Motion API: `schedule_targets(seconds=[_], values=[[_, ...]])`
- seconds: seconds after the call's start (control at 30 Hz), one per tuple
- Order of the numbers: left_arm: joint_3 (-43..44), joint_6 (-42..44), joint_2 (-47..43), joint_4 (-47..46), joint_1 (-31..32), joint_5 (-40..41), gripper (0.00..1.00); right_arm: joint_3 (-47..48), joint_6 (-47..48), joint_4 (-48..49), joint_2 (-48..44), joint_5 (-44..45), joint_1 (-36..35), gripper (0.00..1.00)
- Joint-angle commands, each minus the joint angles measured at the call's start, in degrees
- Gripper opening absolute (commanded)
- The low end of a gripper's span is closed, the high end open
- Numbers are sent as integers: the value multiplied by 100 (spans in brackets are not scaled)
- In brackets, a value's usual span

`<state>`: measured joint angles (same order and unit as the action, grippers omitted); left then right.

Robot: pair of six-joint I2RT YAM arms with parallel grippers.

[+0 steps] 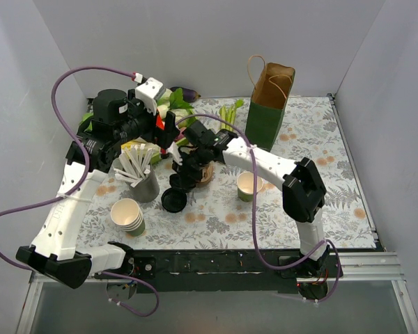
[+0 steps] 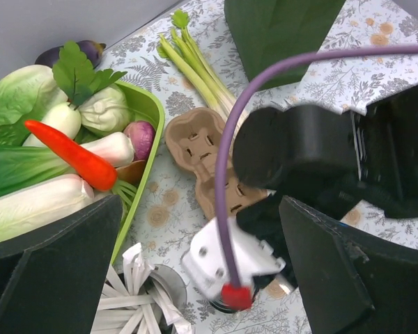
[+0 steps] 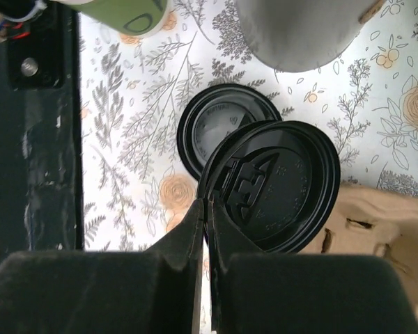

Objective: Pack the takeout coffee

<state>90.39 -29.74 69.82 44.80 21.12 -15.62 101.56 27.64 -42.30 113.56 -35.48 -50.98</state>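
There are two lids (image 3: 275, 184) (image 3: 209, 125), one single cup (image 1: 247, 186), one cup stack (image 1: 129, 217) and one grey cup of sticks (image 1: 148, 186). Also one bag (image 1: 265, 115), one carrier (image 2: 195, 149), one tray (image 2: 153, 111), one carrot (image 2: 73, 156).

Black lid (image 3: 279, 188), dark green cup (image 1: 246, 188), grey-and-orange floral tablecloth (image 1: 334, 209), orange carrot (image 2: 73, 156)

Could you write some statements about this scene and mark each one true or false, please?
1. The right gripper grips a black lid by its rim. True.
2. The green cup has a lid on. False: the green cup stands open, its cream inside showing.
3. A second black lid lies on the table. True.
4. The left gripper is shut. False: the left gripper is wide open and holds nothing.
5. The paper bag lies on its side. False: the paper bag stands upright.
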Motion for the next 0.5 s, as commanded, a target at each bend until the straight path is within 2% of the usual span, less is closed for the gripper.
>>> schedule_targets(seconds=[0.0, 0.13, 0.37, 0.47], values=[[119, 73, -39, 47, 6, -152, 98, 4, -919, 900, 35, 1368, -368, 1], [40, 91, -30, -6, -3, -222, 98, 22, -752, 697, 44, 659, -369, 1], [5, 65, 5, -76, 6, -354, 98, -329, -716, 609, -44, 596, -360, 1], [145, 73, 31, -24, -3, -354, 98, -137, -410, 277, -237, 455, -351, 1]])
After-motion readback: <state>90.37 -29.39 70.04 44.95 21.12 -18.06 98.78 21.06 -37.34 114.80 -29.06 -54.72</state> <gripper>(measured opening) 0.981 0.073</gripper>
